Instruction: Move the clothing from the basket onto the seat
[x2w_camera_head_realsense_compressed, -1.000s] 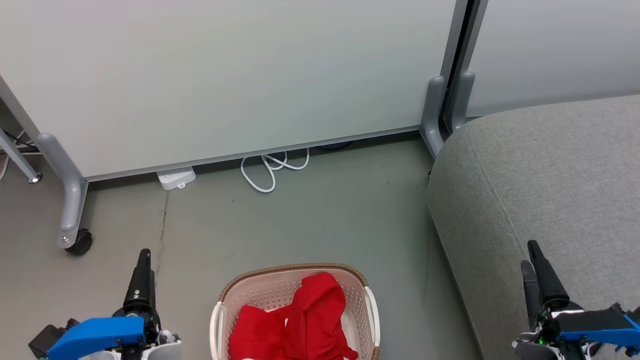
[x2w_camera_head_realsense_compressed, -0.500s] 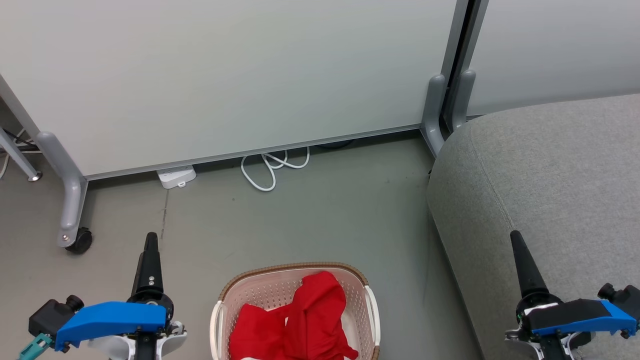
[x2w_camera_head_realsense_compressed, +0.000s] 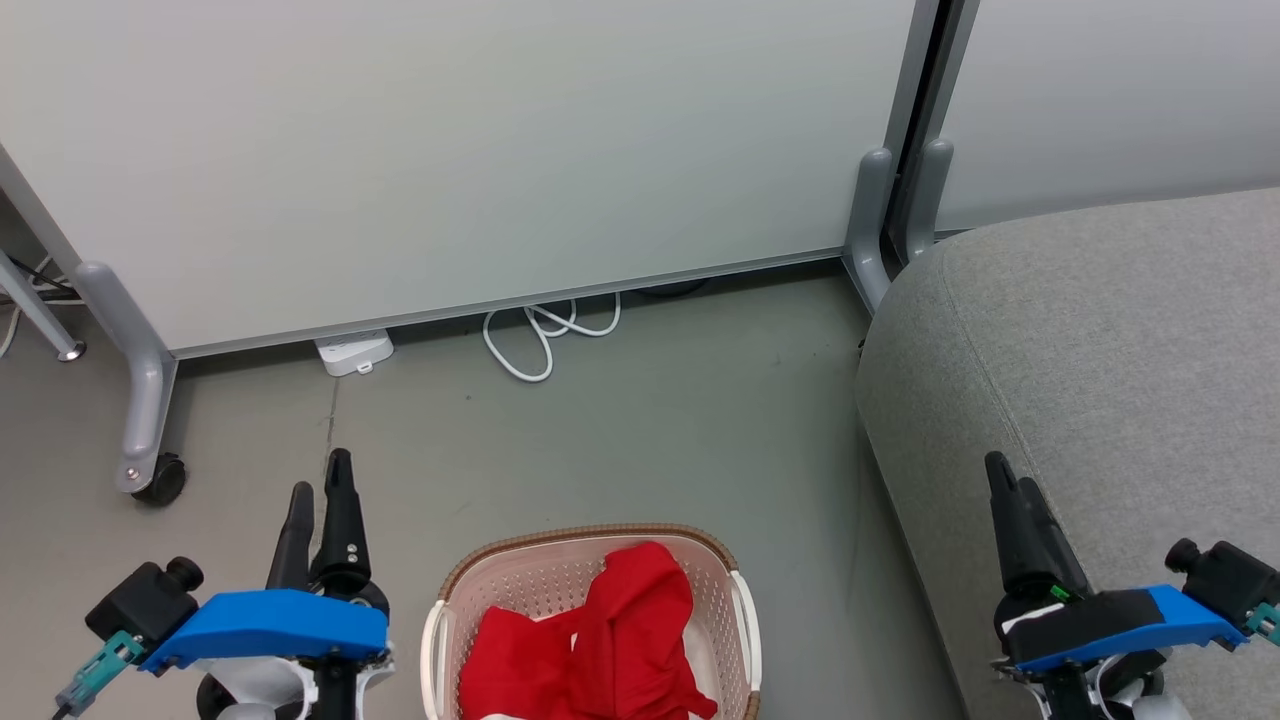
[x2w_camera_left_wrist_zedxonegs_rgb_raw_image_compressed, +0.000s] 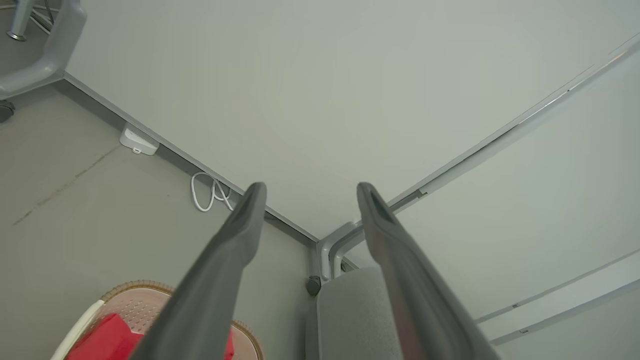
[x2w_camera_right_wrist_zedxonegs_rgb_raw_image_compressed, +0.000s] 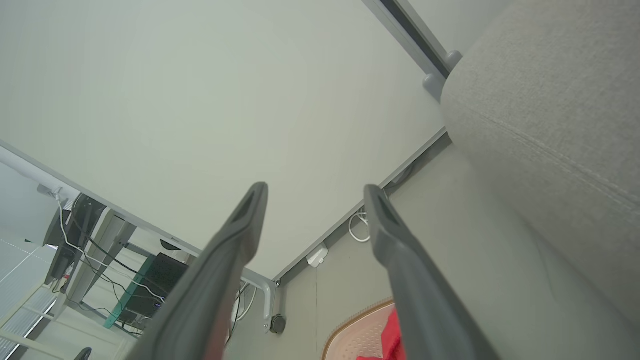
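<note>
Right wrist view: basket (x2w_camera_right_wrist_zedxonegs_rgb_raw_image_compressed: 350, 332) rim, cables (x2w_camera_right_wrist_zedxonegs_rgb_raw_image_compressed: 116, 281) behind partition (x2w_camera_right_wrist_zedxonegs_rgb_raw_image_compressed: 200, 100)

A pale panel (x2w_camera_head_realsense_compressed: 450, 150) spans 9 to 1 o'clock. Under its edge on the grey floor (x2w_camera_head_realsense_compressed: 650, 430) lie a white power strip (x2w_camera_head_realsense_compressed: 352, 352) and, at its 3 o'clock, a looped cable (x2w_camera_head_realsense_compressed: 545, 335). A caster (x2w_camera_head_realsense_compressed: 160, 480) sits at 8 o'clock.

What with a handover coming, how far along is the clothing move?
Done: nothing; the red clothing lies in the basket, none on the visible seat. In hand: nothing; the left gripper and right gripper are open and empty, either side of the basket. Left: lifting all of it onto the seat.
</note>
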